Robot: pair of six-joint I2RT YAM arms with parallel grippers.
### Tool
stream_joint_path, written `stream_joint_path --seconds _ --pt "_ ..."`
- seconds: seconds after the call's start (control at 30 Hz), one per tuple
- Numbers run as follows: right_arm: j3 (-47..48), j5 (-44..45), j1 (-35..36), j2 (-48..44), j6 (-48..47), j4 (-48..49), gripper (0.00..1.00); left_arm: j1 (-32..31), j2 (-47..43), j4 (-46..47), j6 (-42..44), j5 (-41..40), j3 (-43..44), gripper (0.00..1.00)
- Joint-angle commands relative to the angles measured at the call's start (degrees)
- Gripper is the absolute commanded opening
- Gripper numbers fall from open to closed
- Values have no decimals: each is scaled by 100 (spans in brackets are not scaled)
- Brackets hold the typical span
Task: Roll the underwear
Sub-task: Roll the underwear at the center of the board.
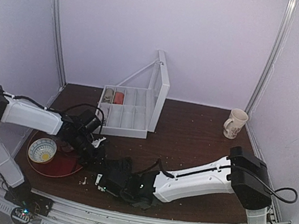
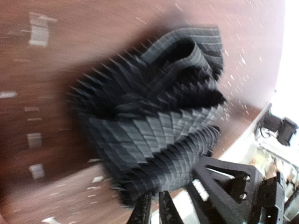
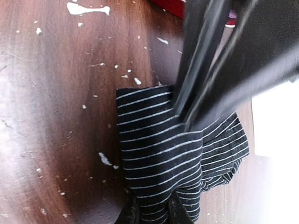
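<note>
The underwear [image 3: 163,140] lies bunched on the surface [image 1: 191,136] near its front edge, just right of the tray [image 1: 62,167] and between the two arms' ends. In the right wrist view its pale stripes run across a folded block of black fabric, with a looser fold spilling out to the right. The left wrist view is blurred but shows it heaped into several thick folds.

The right tool [image 3: 154,212] is clenched on the underwear: fabric runs down between its two fingers [image 3: 128,212] at the near edge of the bundle. The left tool [image 2: 154,210] sits at the bundle's opposite side, its fingertips [image 2: 168,210] a narrow gap apart and right at the fabric's edge. I cannot tell whether it is pinching cloth or has let go.

A bowl [image 1: 42,150] sits in the tray at the left. Farther back stands a white box [image 1: 126,113] with compartments, its lid raised, and a mug [image 1: 235,123] sits near the back right corner. Pale flecks are scattered over the wood.
</note>
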Motion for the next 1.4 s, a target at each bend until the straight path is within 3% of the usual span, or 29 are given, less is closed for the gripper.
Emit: stream_joint_path --seconds 0.0,0.4,1.07,1.37 --pt "9 -625 10 -121 312 -698 0 273 -301 -556 195 -432 -148 14" --pt "96 -896 -95 -35 547 -912 0 275 -586 -460 25 -256 -186 15" --pt "1298 -4307 -1144 314 1233 -2260 0 319 -1220 -769 -123 -475 -236 14" --pt "2192 -4831 -1312 993 1157 -3147 0 320 -1229 -695 -183 -489 -369 14"
